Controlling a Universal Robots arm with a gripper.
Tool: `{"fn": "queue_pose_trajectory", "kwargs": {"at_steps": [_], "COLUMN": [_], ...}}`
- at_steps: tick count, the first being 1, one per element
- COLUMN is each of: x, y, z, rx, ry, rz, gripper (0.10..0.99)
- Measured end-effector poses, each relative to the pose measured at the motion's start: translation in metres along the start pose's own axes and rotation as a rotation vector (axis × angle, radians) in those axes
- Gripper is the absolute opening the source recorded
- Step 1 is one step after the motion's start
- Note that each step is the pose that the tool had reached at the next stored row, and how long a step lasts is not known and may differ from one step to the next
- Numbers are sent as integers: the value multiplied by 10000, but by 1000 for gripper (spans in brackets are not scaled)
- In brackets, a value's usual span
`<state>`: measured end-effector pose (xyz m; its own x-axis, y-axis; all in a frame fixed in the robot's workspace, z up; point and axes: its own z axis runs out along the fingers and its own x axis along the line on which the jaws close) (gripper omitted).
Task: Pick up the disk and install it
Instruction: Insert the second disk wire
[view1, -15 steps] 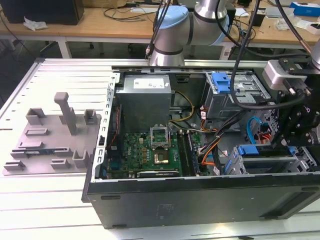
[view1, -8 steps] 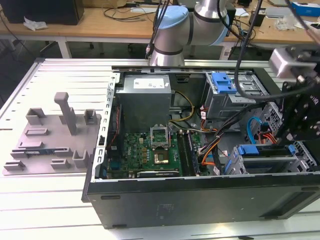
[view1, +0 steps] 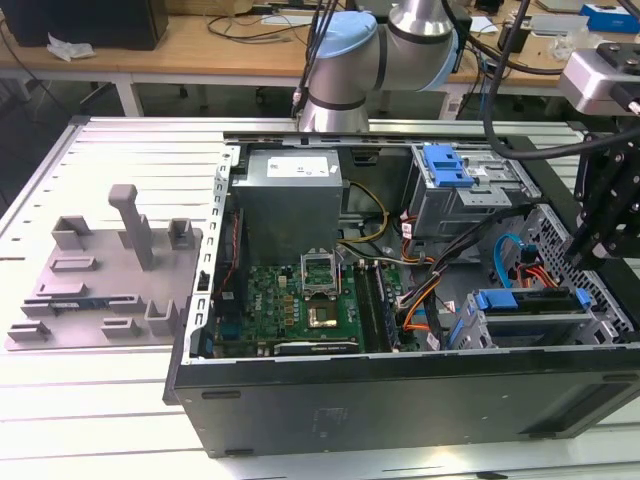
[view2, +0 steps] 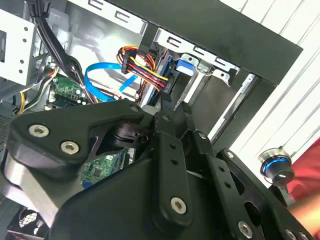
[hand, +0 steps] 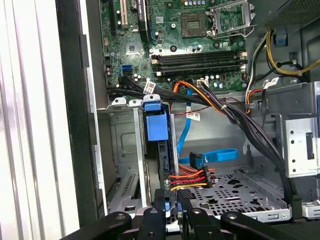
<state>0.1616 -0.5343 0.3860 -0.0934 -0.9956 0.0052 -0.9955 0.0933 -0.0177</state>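
Note:
The disk (view1: 530, 300) sits on edge in the drive cage at the lower corner of the open computer case, on the exterior view's right, and its blue bracket shows along the top. In the first wrist view the disk (hand: 164, 160) runs away from me, with its blue tab (hand: 155, 125) at the far end. My black gripper (view1: 577, 258) hangs just above the disk's cabled end. Its fingers (hand: 165, 202) stand close together, partly open, with nothing between them. In the second wrist view the gripper (view2: 165, 111) points at the disk (view2: 166, 75).
Red, yellow and orange power wires (hand: 192, 177) and a blue data cable (hand: 215, 156) lie beside the disk's end. The grey power-supply box (view1: 290, 205), the motherboard (view1: 300, 300) and an upper drive bay (view1: 447, 165) occupy the case. A grey fixture plate (view1: 100, 280) lies on the table at the exterior view's left.

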Motion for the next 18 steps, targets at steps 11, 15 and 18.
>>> {"fn": "queue_pose_trajectory", "kwargs": {"at_steps": [11, 15, 18], "x": [0, -146, -306], "y": [0, 15, 33], "z": [0, -1, -2], "rx": [0, 25, 87], "ry": [0, 269, 945], "rz": [-9, -14, -25], "gripper": [243, 243, 243]}}
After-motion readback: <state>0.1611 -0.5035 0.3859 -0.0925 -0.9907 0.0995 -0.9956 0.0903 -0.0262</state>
